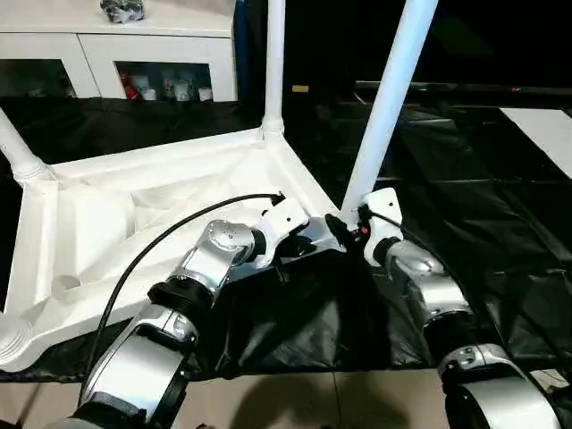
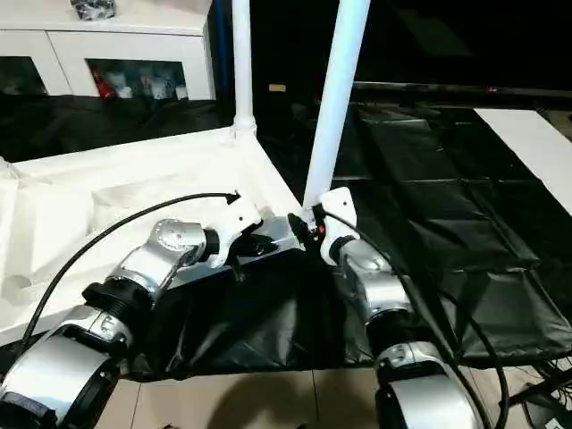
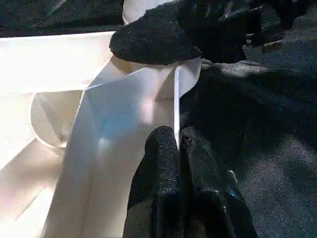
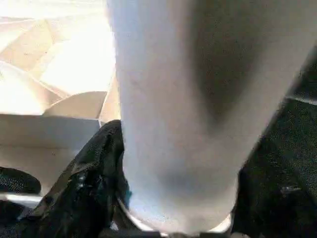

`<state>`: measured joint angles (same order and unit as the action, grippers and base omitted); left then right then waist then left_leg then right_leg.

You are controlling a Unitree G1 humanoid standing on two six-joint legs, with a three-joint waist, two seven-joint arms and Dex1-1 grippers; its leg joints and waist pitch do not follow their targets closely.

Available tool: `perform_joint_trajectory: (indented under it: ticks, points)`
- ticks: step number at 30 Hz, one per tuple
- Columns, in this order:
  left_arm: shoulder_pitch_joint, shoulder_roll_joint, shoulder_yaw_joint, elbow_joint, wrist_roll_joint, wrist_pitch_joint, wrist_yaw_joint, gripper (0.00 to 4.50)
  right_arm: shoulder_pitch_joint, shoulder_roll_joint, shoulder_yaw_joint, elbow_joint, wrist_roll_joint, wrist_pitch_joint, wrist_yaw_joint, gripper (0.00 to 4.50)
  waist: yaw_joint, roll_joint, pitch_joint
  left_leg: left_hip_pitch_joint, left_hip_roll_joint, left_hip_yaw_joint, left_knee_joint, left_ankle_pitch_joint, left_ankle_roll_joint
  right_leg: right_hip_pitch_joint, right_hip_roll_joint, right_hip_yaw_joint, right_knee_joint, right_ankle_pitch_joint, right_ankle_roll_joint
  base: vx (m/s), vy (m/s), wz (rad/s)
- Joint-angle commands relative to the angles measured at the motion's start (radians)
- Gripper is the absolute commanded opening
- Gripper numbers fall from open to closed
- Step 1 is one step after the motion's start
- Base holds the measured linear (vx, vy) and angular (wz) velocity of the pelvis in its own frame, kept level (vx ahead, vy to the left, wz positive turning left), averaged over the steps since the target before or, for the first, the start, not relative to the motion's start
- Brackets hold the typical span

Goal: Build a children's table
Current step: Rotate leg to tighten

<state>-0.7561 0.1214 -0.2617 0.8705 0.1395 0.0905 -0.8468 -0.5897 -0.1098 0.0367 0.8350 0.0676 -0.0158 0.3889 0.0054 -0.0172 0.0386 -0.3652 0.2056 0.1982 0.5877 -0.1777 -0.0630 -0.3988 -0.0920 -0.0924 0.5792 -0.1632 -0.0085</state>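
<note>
The children's table top (image 1: 161, 179) lies upside down on a black cloth, ribbed underside up. White legs stand in its far corner (image 1: 274, 63), its left corner (image 1: 18, 147) and its near-left corner (image 1: 13, 340). A fourth leg (image 1: 389, 98) rises steeply from the near-right corner, leaning right. My right gripper (image 1: 350, 225) is opening around this leg's lower end (image 4: 178, 99), and one of its black fingers (image 3: 153, 42) wraps the tube. My left gripper (image 3: 177, 141) is shut on the top's thin rim (image 3: 177, 99) right beside that corner.
A white cabinet (image 1: 116, 54) with glass doors stands at the back left. The black cloth (image 1: 465, 197) spreads to the right, with a white panel (image 1: 545, 134) at its far right edge. Tiled floor (image 1: 313, 402) shows in front. A black cable (image 1: 152, 250) loops over my left forearm.
</note>
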Motion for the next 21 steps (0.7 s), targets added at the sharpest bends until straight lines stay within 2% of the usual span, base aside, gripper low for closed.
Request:
perform_joint_trajectory:
  ticks: [1,4,7,8,10,11,14,17,18,19,21]
  points:
    - [-0.004,-0.058,-0.032,-0.002,-0.005,-0.030,-0.017,0.00,0.002,0.065,0.072,0.005,-0.010,-0.006,0.090,3.58,0.000,-0.004,-0.050,0.013,0.027,-0.022,-0.075,-0.358,0.029,0.031,-0.058,0.043,-0.090,-0.437,-0.165,0.000,0.000,0.00]
    - [0.014,-0.024,-0.022,-0.028,-0.032,-0.087,-0.101,0.00,0.028,0.013,0.077,-0.033,-0.001,-0.050,0.188,3.79,0.003,-0.007,-0.052,0.009,0.028,-0.021,-0.075,-0.345,0.039,0.034,-0.060,0.044,-0.087,-0.411,-0.171,0.000,0.000,0.00]
    - [0.028,0.017,-0.030,-0.043,-0.045,-0.130,-0.168,0.00,0.059,-0.044,0.093,-0.082,0.017,-0.084,0.296,3.86,0.006,-0.007,-0.056,0.005,0.030,-0.018,-0.074,-0.304,0.059,0.040,-0.059,0.047,-0.076,-0.326,-0.193,0.000,0.000,0.00]
    - [0.028,0.017,-0.030,-0.043,-0.045,-0.130,-0.168,0.00,0.059,-0.044,0.093,-0.082,0.017,-0.084,0.296,3.86,0.007,-0.008,-0.060,0.002,0.029,-0.017,-0.070,-0.273,0.069,0.046,-0.060,0.048,-0.068,-0.275,-0.209,0.000,0.000,0.00]
    - [0.044,0.052,-0.024,-0.070,-0.073,-0.146,-0.246,0.00,0.092,-0.098,0.111,-0.133,0.032,-0.095,0.419,3.86,0.010,-0.006,-0.059,0.006,0.030,-0.012,-0.068,-0.244,0.088,0.043,-0.058,0.049,-0.065,-0.224,-0.231,0.000,0.000,0.00]
    - [0.049,0.065,-0.021,-0.083,-0.082,-0.148,-0.276,0.00,0.105,-0.119,0.117,-0.159,0.044,-0.085,0.470,3.86,0.010,-0.007,-0.061,0.002,0.030,-0.012,-0.067,-0.227,0.100,0.049,-0.058,0.049,-0.060,-0.200,-0.240,0.000,0.000,0.00]
    - [0.062,0.105,-0.021,-0.114,-0.101,-0.155,-0.357,0.00,0.142,-0.187,0.143,-0.235,0.074,-0.065,0.615,3.86,0.023,-0.003,-0.062,0.003,0.034,-0.010,-0.065,-0.179,0.132,0.051,-0.056,0.049,-0.050,-0.131,-0.262,0.000,0.000,0.00]
    - [0.070,0.138,-0.029,-0.122,-0.102,-0.176,-0.424,0.00,0.166,-0.246,0.173,-0.285,0.083,-0.047,0.737,3.86,0.036,0.000,-0.058,0.008,0.039,-0.007,-0.068,-0.199,0.124,0.048,-0.053,0.047,-0.052,-0.149,-0.266,0.000,0.000,0.00]
    - [0.079,0.155,-0.032,-0.140,-0.112,-0.177,-0.471,0.00,0.175,-0.273,0.185,-0.317,0.096,-0.012,0.804,3.86,0.039,0.000,-0.057,0.010,0.040,-0.008,-0.070,-0.218,0.114,0.048,-0.053,0.046,-0.054,-0.175,-0.264,0.000,0.000,0.00]
    - [0.080,0.157,-0.033,-0.143,-0.114,-0.177,-0.478,0.00,0.176,-0.276,0.187,-0.321,0.099,-0.009,0.812,3.62,0.040,-0.001,-0.057,0.009,0.041,-0.008,-0.070,-0.225,0.108,0.048,-0.054,0.047,-0.054,-0.189,-0.260,0.000,0.000,0.00]
    - [0.088,0.170,-0.036,-0.161,-0.125,-0.174,-0.509,0.00,0.181,-0.294,0.198,-0.343,0.108,0.012,0.852,3.51,0.043,0.000,-0.055,0.012,0.041,-0.009,-0.073,-0.254,0.082,0.045,-0.056,0.048,-0.060,-0.246,-0.245,0.000,0.000,0.00]
